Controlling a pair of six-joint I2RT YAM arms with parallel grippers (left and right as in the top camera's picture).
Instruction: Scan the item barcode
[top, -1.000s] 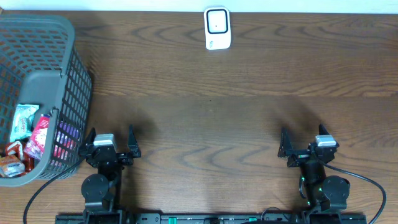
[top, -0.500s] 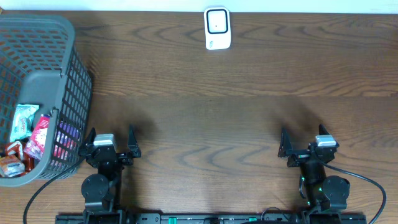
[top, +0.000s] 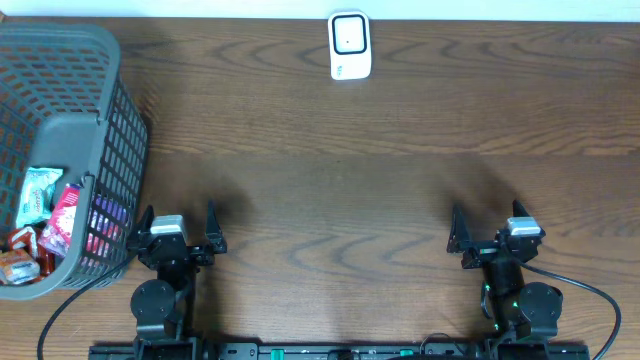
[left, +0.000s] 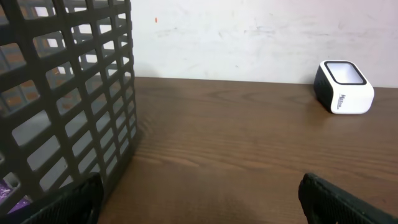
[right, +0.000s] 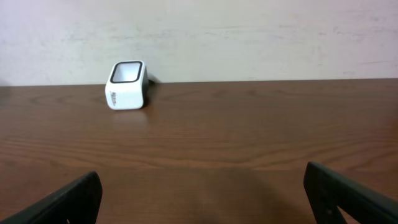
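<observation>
A white barcode scanner (top: 350, 45) with a dark window stands at the table's far edge, also visible as the scanner (left: 344, 86) and the scanner (right: 127, 84) in the two wrist views. Packaged items (top: 52, 222) lie inside the grey basket (top: 60, 140) at the left. My left gripper (top: 178, 228) sits open near the front edge, just right of the basket, holding nothing. My right gripper (top: 492, 228) is open too at the front right, with bare table between its fingers.
The basket's mesh wall (left: 68, 99) fills the left side of the left wrist view, close to the left fingertip (left: 68, 205). A pale wall (right: 249, 37) rises behind the table's far edge. Dark wood table (top: 340, 190) spans between the arms and the scanner.
</observation>
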